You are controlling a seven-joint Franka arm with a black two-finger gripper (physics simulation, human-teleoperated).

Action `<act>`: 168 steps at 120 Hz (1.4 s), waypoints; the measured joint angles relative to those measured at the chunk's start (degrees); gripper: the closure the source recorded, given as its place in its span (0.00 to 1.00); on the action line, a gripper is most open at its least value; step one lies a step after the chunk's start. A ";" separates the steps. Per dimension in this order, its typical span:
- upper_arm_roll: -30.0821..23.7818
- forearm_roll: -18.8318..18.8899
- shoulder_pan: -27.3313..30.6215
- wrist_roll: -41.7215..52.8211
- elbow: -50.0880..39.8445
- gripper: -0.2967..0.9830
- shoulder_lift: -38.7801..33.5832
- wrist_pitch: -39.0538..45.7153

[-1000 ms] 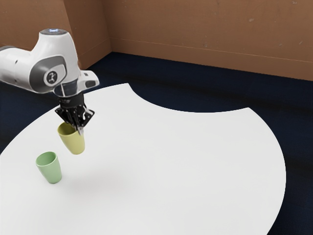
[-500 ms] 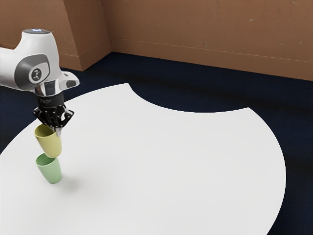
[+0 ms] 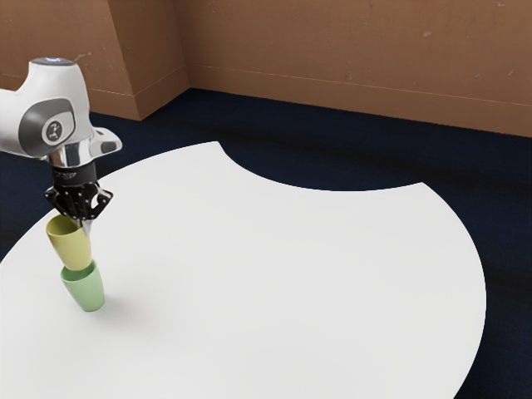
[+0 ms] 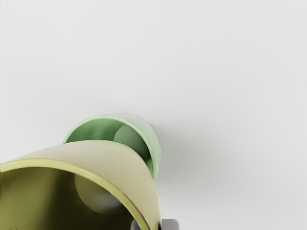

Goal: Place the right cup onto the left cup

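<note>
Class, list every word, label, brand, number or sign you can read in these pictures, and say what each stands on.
No text is legible.
Round badge on the white arm: a sign too small to read.
Pale marks on the arm's black collar: too small to read.
Yellow cup, green cup: none seen.

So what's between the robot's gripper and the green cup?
The yellow cup: the exterior view shows it below the gripper and above the green cup.

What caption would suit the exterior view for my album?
A black two-finger gripper holds a tapered yellow cup by its rim above a green cup on a white table.
</note>
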 joint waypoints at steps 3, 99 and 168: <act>0.28 0.03 -0.13 0.01 0.01 0.85 0.14 0.12; 3.66 -0.51 -2.61 0.44 0.20 0.53 4.28 2.94; 7.54 -1.52 -14.37 3.42 10.76 0.25 2.88 -4.82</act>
